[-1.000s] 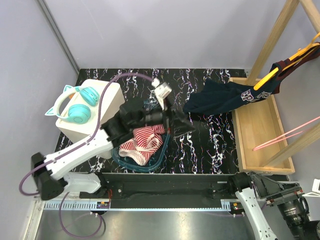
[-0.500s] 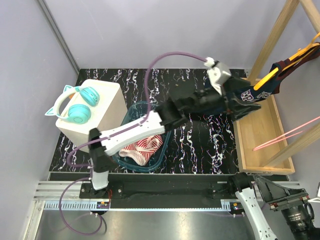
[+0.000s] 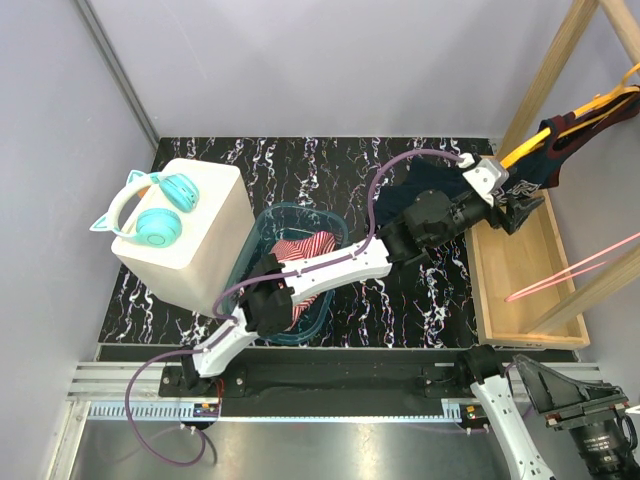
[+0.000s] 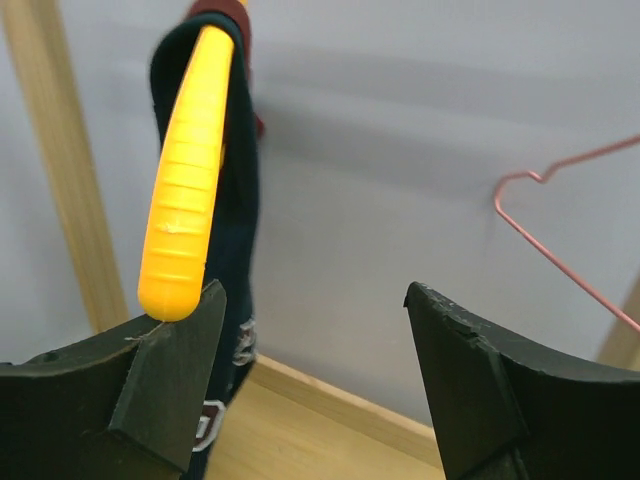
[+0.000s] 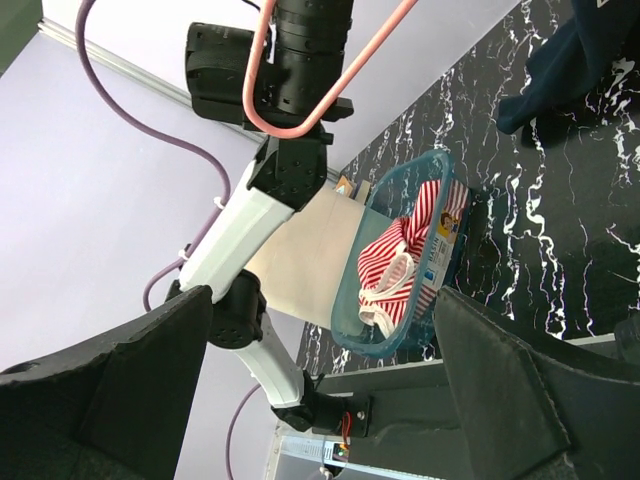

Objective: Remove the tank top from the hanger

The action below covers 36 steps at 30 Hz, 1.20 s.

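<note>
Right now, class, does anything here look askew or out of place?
The navy tank top hangs lopsided on the yellow plastic hanger, bunched at one end, its body trailing onto the black marbled table.

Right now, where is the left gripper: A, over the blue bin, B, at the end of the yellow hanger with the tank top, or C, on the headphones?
B: the left gripper, jaws open, sits at the tip of the yellow hanger, which carries the dark tank top.

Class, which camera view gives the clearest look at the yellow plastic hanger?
Left wrist: the yellow plastic hanger appears large and close, with the navy tank top draped over its arm. Top external shows it small and partly covered; right wrist does not show it.
</note>
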### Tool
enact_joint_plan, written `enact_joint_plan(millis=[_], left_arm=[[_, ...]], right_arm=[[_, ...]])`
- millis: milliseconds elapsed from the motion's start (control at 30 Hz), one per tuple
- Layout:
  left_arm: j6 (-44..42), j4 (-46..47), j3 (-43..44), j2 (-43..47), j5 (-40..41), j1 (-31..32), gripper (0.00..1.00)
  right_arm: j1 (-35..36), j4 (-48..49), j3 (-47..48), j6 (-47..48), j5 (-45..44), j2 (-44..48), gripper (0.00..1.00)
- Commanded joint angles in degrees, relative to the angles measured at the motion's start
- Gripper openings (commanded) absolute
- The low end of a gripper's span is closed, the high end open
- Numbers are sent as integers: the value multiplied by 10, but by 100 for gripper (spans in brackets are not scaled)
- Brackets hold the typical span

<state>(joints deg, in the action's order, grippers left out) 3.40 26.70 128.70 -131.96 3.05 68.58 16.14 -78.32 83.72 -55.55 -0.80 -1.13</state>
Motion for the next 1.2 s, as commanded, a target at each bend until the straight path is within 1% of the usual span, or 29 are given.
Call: enact_joint_plan(millis=[0, 100, 133, 200, 233, 300, 333, 367, 400, 433, 467, 533, 567, 600, 633, 667, 700, 733, 800, 833, 900, 933, 967, 1000, 1033, 1067, 1100, 1133, 1167], left_arm=[[-25, 114, 38, 11, 72, 3, 76], [-26, 144, -21, 37, 72, 5, 74], [-26, 152, -68, 69, 59, 7, 73], [-17, 177, -126, 101, 37, 9, 73], [-14, 183, -179, 135, 1, 9, 76], [-6, 185, -225, 165, -24, 11, 82], [-1, 174, -264, 179, -63, 10, 86], [2, 162, -277, 203, -81, 10, 92], [3, 127, -289, 213, -98, 10, 96], [3, 107, -309, 223, -139, 10, 98], [-1, 86, -319, 242, -162, 10, 99], [-15, 22, -339, 258, -206, 10, 99], [-23, 0, -343, 270, -211, 10, 99], [-30, -45, -343, 275, -212, 9, 99], [-30, -65, -335, 277, -201, 9, 99], [-54, -85, -327, 278, -188, 9, 99], [-59, -122, -315, 271, -172, 9, 99], [-63, -141, -278, 265, -133, 9, 99], [-65, -182, -220, 238, -79, 9, 99], [-61, -187, -202, 225, -14, 9, 99], [-59, -194, -165, 203, 52, 9, 99], [-57, -194, -126, 176, 114, 9, 99], [-53, -191, -107, 163, 136, 8, 99], [-53, -180, -89, 149, 147, 6, 99], [-54, -170, -64, 138, 118, 3, 99], [-60, -154, -58, 124, 88, -3, 99], [-61, -109, -57, 117, 59, -5, 99], [-60, -85, -57, 112, 7, -6, 99], [-67, -64, -55, 97, -14, -7, 99]], right_arm=[[2, -75, 12, -2, -2, -10, 99], [3, -79, 15, 0, -4, -9, 99], [2, -81, 15, 2, -5, -8, 99], [3, -80, 14, 4, -5, -7, 99], [2, -79, 14, 6, -7, -9, 99], [2, -77, 12, 8, -6, -9, 99], [2, -74, 12, 9, -5, -10, 100], [2, -73, 13, 9, -4, -11, 100], [3, -72, 14, 9, -2, -12, 100], [1, -68, 16, 8, -1, -12, 99], [3, -68, 18, 9, -1, -12, 100], [2, -69, 22, 10, 1, -15, 100], [2, -69, 24, 10, 1, -14, 99], [3, -71, 25, 10, 2, -15, 100], [2, -71, 27, 10, 3, -14, 100], [2, -71, 27, 10, 4, -15, 99], [3, -70, 26, 10, 4, -14, 100], [1, -71, 25, 10, 4, -15, 99], [2, -69, 24, 11, 4, -16, 99], [3, -68, 24, 11, 3, -15, 100], [3, -69, 25, 11, 1, -14, 99], [2, -70, 26, 10, 0, -14, 100], [2, -71, 26, 9, -1, -14, 100], [3, -72, 26, 9, -2, -14, 99], [2, -72, 27, 9, -2, -13, 100], [3, -73, 27, 9, -2, -13, 100], [2, -73, 27, 9, -3, -14, 99], [3, -72, 28, 9, -3, -15, 99], [2, -72, 29, 9, -2, -16, 99]])
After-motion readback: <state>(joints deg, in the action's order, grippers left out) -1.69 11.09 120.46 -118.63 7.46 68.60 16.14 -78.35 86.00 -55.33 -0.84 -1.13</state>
